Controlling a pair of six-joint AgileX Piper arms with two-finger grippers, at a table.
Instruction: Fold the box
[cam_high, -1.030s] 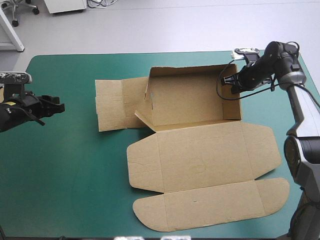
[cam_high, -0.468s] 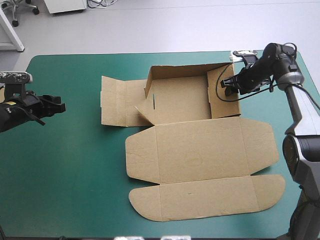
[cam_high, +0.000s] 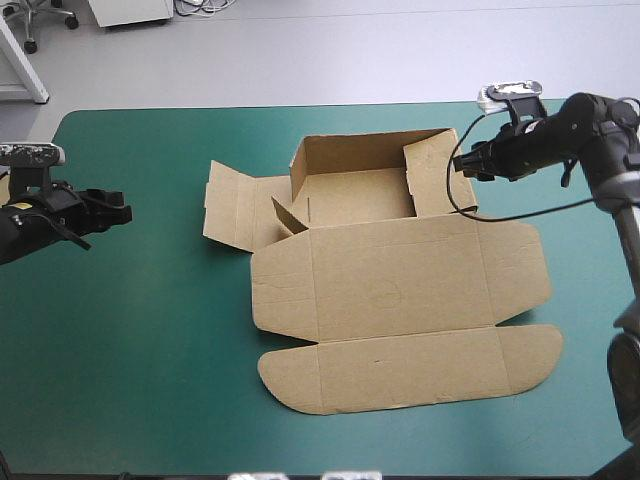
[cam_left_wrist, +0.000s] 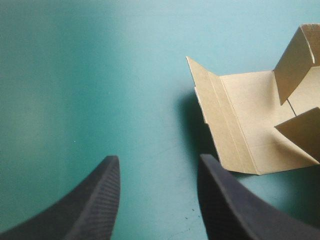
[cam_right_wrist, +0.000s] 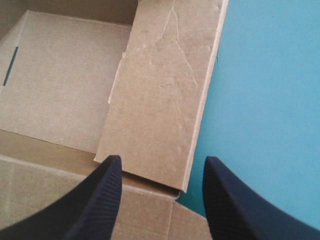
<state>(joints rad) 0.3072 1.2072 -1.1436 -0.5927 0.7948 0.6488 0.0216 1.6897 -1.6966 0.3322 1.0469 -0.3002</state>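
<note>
Brown board makes up the box (cam_high: 355, 195), which sits toward the far side of the bench (cam_high: 150, 350), a little right of its middle. Its back wall (cam_high: 370, 155) and right wall (cam_high: 440, 180) stand raised, the lid (cam_high: 400, 285) lies flat toward the near edge, and the left flap (cam_high: 235, 205) slopes up only partly.

The right gripper (cam_high: 468, 166) hovers just outside the right wall. In the right wrist view its black fingers are spread (cam_right_wrist: 161, 162), with that wall's top edge (cam_right_wrist: 160, 100) ahead between them. I cannot tell from any view whether they touch the board.

The left gripper (cam_high: 122, 213) hangs near the bench's left edge, well apart from the box. Its fingers are also spread (cam_left_wrist: 157, 159), with only teal-green cover between them. The left flap (cam_left_wrist: 235, 125) lies ahead and to one side, and the rest of the box is cut off in that view.

Pale grey floor (cam_high: 300, 50) lies beyond the far edge.
</note>
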